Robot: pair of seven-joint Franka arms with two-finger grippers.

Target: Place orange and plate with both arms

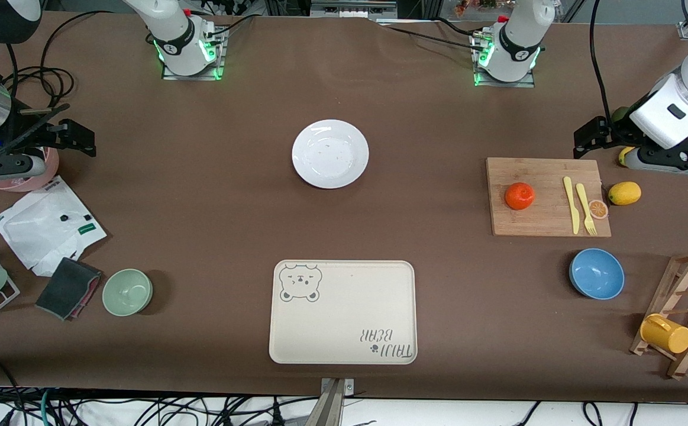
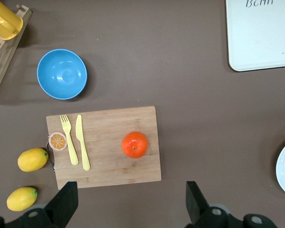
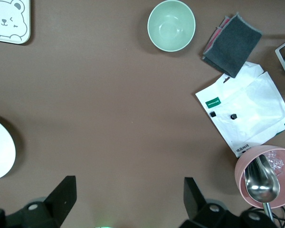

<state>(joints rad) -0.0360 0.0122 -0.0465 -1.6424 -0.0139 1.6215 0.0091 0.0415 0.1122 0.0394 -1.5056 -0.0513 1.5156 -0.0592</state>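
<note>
- Brown table covering spans the whole work surface; both arm bases stand along its edge farthest from the front camera.
- Plate: white, round, lying flat on the bare table about midway between the two arms' ends, farther from the front camera than the beige bear-print tray. Nothing on it.
- Orange: sits on the wooden cutting board toward the left arm's end of the table. Well apart from the plate.
- On the same board, beside the orange: yellow knife and yellow fork, side by side. Small orange slice at the board's edge next to the fork.
- Lemon lies on the table just beside the board; a second lemon shows in the left wrist view.
- Blue bowl stands nearer to the front camera than the board.
- Left gripper: up in the air near the board's edge at the left arm's end, fingers spread wide, holding nothing.
- Right gripper: up over bare table at the right arm's end, beside the pink cup with a metal spoon; fingers spread wide, empty.
- Green bowl, dark cloth and a white packet lie toward the right arm's end.
</note>
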